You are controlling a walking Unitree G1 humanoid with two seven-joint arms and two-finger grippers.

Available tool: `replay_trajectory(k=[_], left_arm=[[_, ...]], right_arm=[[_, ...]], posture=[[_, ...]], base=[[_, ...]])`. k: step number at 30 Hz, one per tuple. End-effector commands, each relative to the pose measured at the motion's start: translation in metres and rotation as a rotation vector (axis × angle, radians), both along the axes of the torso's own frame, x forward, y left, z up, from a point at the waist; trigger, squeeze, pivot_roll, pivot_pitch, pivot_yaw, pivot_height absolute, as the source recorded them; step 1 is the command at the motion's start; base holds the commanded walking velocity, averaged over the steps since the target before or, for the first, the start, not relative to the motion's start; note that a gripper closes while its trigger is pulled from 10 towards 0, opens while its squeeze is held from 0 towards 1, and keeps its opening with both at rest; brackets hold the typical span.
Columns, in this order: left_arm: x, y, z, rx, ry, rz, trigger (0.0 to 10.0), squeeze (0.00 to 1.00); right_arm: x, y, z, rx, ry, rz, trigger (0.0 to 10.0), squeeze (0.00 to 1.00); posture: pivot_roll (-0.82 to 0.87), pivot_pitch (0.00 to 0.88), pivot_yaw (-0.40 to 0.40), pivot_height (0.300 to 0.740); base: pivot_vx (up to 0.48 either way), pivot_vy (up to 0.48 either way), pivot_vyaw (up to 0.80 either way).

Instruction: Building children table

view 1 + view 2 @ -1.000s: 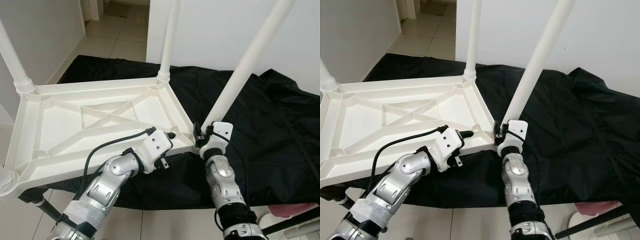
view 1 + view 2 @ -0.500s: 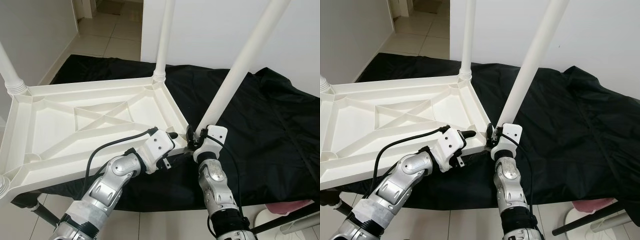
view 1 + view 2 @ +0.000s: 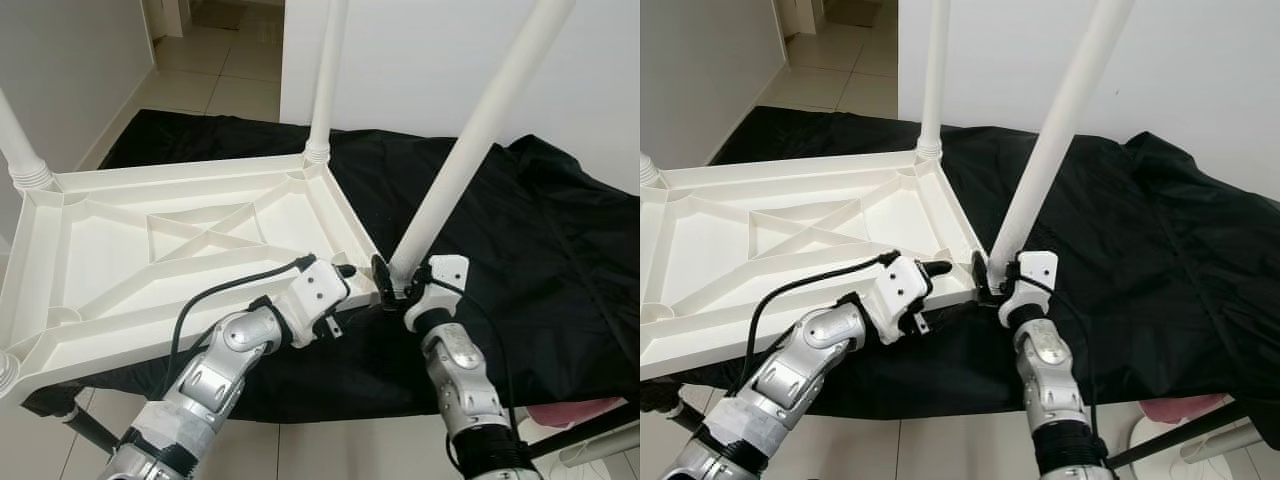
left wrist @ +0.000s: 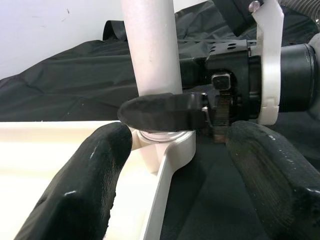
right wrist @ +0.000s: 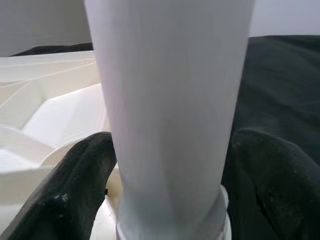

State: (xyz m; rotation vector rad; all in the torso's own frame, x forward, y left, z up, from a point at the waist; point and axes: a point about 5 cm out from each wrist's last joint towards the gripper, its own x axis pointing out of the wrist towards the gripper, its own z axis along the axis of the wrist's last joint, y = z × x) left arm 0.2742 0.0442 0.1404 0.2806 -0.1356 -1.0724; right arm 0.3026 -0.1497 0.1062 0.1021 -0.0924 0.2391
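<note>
My right tool [image 3: 392, 283] is clamped on the leg [image 3: 470, 155] just above its corner socket of the upturned table [image 3: 120, 250]. My left tool [image 3: 345, 272], fingers apart, braces the rim beside that corner. The leg leans; twisting it crooked could jam the joint or shift the table.

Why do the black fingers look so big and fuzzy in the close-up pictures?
Left wrist view: the near fingers sit right at the lens, so they blur, while the table leg behind looks sharper. Right wrist view: the leg is so close it looks soft and washed out. Eye views: even daylight, sharp, no glare on the tabletop.
</note>
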Motion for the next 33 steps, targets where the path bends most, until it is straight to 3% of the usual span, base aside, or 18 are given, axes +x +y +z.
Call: replay_trajectory(k=[1, 3, 7, 15, 19, 20, 24, 25, 33], left_arm=[[-0.001, -0.003, -0.002, 0.018, -0.001, -0.039, 10.0, 0.0], [-0.001, -0.003, -0.002, 0.018, -0.001, -0.04, 10.0, 0.0], [0.0, -0.002, -0.001, 0.019, -0.003, -0.04, 10.0, 0.0], [-0.001, -0.002, 0.0, 0.017, 0.0, -0.042, 10.0, 0.0], [-0.001, -0.002, 0.0, 0.022, -0.003, -0.039, 10.0, 0.0], [-0.001, -0.001, 0.001, 0.022, -0.004, -0.037, 10.0, 0.0], [-0.001, -0.001, 0.001, 0.023, -0.003, -0.035, 10.0, 0.0], [-0.002, 0.0, 0.0, 0.025, -0.003, -0.034, 10.0, 0.0], [-0.004, 0.003, -0.002, 0.03, 0.005, -0.027, 10.0, 0.0]], right_arm=[[0.002, -0.002, 0.0, -0.001, -0.003, 0.035, 10.0, 0.0], [0.003, -0.003, 0.001, -0.003, -0.002, 0.073, 10.0, 0.0], [0.006, -0.001, 0.0, -0.078, 0.02, 0.329, 10.0, 0.0], [0.021, -0.006, 0.007, -0.195, 0.016, 0.408, 10.0, 0.0], [0.025, -0.008, 0.008, -0.194, 0.018, 0.426, 10.0, 0.0], [0.026, -0.008, 0.007, -0.2, 0.021, 0.431, 6.2, 0.0], [0.028, -0.01, 0.006, -0.209, 0.026, 0.448, 6.2, 0.0], [0.028, -0.011, 0.005, -0.217, 0.032, 0.448, 0.0, 0.0], [0.029, -0.017, 0.0, -0.211, 0.042, 0.437, 0.0, 0.0]], posture=[[-0.03, 0.0, -0.097, 0.74], [-0.03, 0.0, -0.093, 0.74], [-0.03, 0.0, -0.091, 0.74], [-0.02, 0.0, -0.086, 0.74], [-0.02, 0.0, -0.086, 0.74], [-0.01, 0.0, -0.087, 0.74], [-0.01, 0.0, -0.087, 0.74], [0.0, 0.0, -0.09, 0.74], [0.0, 0.0, -0.09, 0.74]], base=[[0.0, 0.0, 0.0], [0.0, 0.0, 0.0], [0.0, 0.0, 0.0], [0.0, 0.0, 0.0], [0.0, 0.0, 0.0], [0.0, 0.0, 0.0], [0.0, 0.0, 0.0], [0.0, 0.0, 0.0], [0.0, 0.0, 0.0]])
